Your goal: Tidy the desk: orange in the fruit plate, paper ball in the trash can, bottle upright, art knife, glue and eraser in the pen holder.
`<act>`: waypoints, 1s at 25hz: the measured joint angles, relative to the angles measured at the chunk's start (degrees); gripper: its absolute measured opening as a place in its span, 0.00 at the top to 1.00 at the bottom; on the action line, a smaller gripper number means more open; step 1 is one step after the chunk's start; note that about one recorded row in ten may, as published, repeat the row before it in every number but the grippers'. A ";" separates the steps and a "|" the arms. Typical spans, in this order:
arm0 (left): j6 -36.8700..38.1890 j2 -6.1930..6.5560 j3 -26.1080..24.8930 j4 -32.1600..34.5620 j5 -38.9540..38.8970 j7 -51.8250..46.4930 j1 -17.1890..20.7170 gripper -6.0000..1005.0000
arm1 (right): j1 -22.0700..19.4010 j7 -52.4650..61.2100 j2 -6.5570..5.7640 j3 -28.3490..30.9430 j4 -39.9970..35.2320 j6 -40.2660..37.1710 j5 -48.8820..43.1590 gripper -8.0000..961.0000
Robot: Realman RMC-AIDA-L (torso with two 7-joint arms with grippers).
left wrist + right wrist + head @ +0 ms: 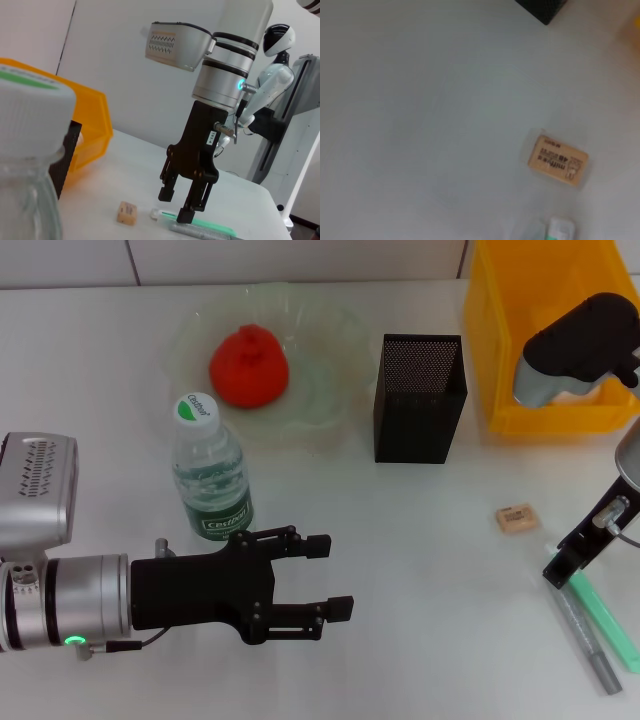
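One bottle (211, 472) stands straight up, cap on top, on the white table (400, 620) in front of one fruit plate (330, 400). The left gripper (325, 577) is just beside it with jaws apart. The right gripper (570, 562), jaws apart too, hangs over one green art knife (607, 620) and one grey stick (585, 635), near one eraser (516, 519) and one black pen holder (419, 398).

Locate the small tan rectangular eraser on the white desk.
In the head view the small tan rectangular eraser lies flat on the robot's right side, between the black mesh pen holder and the right gripper.
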 joint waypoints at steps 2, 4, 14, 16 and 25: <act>-0.03 0.00 0.00 -0.01 0.00 0.02 0.02 0.20 | -0.16 0.00 0.00 0.05 -0.40 -0.10 0.02 0.33; -0.14 0.00 0.00 -0.01 0.00 0.03 0.14 0.20 | -0.54 0.00 0.00 0.08 -1.23 -0.33 0.05 0.33; -0.60 0.01 0.00 -0.07 0.00 0.05 0.43 0.20 | -2.52 -0.07 -0.07 0.28 -3.34 -1.93 -0.27 0.33; -0.60 0.00 0.00 -0.11 0.00 0.05 0.46 0.20 | -3.07 -0.23 -0.06 1.06 -4.16 -1.98 -0.30 0.34; -0.65 -0.09 0.00 -0.11 0.00 0.05 0.52 0.20 | -4.49 -0.69 -0.12 3.08 -4.02 -0.88 -0.70 0.34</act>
